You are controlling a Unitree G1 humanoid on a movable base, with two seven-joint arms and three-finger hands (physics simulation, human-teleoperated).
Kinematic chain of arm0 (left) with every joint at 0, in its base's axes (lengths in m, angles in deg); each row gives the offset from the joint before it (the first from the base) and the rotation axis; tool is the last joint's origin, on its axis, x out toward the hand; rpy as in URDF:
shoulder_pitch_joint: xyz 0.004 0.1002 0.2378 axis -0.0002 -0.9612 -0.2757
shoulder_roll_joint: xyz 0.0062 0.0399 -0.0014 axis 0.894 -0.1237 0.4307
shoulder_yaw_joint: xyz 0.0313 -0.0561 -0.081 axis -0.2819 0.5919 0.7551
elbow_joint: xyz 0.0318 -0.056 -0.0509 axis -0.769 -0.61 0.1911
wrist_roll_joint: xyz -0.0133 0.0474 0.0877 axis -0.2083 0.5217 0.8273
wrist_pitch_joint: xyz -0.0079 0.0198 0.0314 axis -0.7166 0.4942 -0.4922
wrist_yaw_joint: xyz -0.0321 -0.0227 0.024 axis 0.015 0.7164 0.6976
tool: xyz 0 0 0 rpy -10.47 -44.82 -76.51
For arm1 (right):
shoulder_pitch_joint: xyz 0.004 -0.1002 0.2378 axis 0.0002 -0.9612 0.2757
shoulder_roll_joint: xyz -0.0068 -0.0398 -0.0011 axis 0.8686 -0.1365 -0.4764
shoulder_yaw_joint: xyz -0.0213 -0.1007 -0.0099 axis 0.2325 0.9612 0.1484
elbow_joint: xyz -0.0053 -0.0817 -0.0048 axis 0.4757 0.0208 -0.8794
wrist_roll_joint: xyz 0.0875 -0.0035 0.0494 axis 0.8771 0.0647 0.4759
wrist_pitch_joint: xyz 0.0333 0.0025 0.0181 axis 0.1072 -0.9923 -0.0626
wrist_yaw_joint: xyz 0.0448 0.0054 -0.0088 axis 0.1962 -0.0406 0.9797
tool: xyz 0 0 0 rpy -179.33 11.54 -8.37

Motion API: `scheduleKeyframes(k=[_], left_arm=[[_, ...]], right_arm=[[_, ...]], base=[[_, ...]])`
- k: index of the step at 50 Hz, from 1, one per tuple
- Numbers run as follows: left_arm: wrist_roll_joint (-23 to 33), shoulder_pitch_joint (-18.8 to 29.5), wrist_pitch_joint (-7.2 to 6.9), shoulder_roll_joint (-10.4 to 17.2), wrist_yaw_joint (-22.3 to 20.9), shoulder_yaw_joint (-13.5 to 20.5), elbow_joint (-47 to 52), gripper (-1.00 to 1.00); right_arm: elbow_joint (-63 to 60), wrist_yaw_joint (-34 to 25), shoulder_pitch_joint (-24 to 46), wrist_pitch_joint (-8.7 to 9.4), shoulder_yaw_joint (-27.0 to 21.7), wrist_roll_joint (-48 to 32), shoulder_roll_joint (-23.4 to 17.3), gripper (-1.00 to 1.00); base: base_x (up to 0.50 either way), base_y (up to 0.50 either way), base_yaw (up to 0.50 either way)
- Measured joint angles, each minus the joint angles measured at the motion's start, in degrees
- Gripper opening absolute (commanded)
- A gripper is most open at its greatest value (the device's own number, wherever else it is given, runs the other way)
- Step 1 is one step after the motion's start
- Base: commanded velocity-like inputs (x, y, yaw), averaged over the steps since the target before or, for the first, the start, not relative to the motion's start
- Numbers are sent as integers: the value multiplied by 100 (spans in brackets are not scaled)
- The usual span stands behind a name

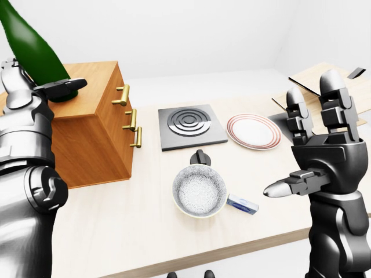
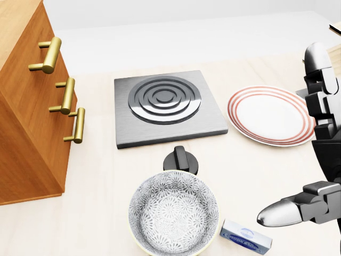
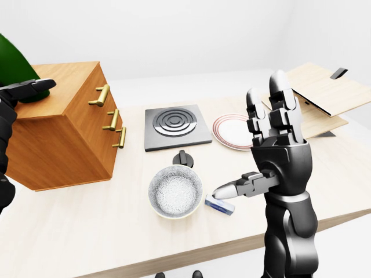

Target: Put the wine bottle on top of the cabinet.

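Observation:
The green wine bottle (image 1: pixel 30 46) leans at the top left of the left-eye view, and its neck runs out of the picture. My left hand (image 1: pixel 40 92) is shut on its lower end, with a dark finger (image 1: pixel 61 88) across the base. The base is over the left part of the wooden cabinet's top (image 1: pixel 95 87); whether it touches the wood I cannot tell. The cabinet (image 2: pixel 26 106) has three brass handles on its side. My right hand (image 1: pixel 298 139) is raised at the right with its fingers spread open and holds nothing.
On the pale table lie a grey hob plate (image 2: pixel 166 106), a red-rimmed plate (image 2: pixel 269 114), a patterned bowl (image 2: pixel 173 213), a black knob (image 2: pixel 181 159) and a small blue-white box (image 2: pixel 246 237). Wooden boards (image 1: pixel 336 87) stand at the far right. The table's near edge runs along the bottom of the left-eye view.

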Motion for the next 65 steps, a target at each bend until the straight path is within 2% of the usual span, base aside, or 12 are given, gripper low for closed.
scheduleKeyframes(k=[15,27,36,45,53,59,65], left_arm=[[-184,32,0,233,-162,-43,48,100],[-421,146,0,661,-275,-122,357,100],[-671,115,0,1106,-449,-98,974,100],[-1143,-42,0,1656,-472,33,2359,100],[-1861,-295,0,1965,-144,210,4194,100],[-2454,-476,0,1865,320,263,5621,100],[-2994,-753,0,1514,854,339,6932,100]], right_arm=[[114,12,64,0,74,-25,-12,100],[264,-2,136,0,153,-56,-26,100],[292,-5,141,0,172,-58,-27,100],[273,15,150,0,216,-55,-10,100],[130,52,130,0,213,-12,4,100],[-40,59,38,0,193,27,37,100],[-248,81,-52,0,171,73,83,100]], base=[[0,0,0],[0,0,0],[0,0,0],[0,0,0],[0,0,0],[0,0,0],[0,0,0]])
